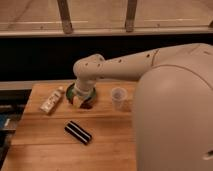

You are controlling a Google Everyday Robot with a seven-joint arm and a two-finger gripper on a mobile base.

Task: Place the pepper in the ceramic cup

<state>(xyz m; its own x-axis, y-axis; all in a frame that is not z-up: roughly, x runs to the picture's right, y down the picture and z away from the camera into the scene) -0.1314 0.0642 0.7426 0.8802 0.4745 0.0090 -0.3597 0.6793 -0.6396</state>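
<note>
My gripper (pixel 80 100) hangs from the white arm's wrist (pixel 87 75) over the green bowl (pixel 70 91) at the back middle of the wooden table. A small dark red-brown shape (pixel 87 104) at the gripper's lower end looks like the pepper. I cannot tell if it is held or lying in the bowl. The ceramic cup (pixel 118 96), pale and without a handle, stands upright to the right of the bowl, about a hand's width from the gripper.
A pale oblong tube (pixel 52 100) lies left of the bowl. A black block with white stripes (pixel 78 132) lies nearer the front. The table (pixel 45 150) ends at the left and back. My arm's big white body (pixel 172 115) fills the right side.
</note>
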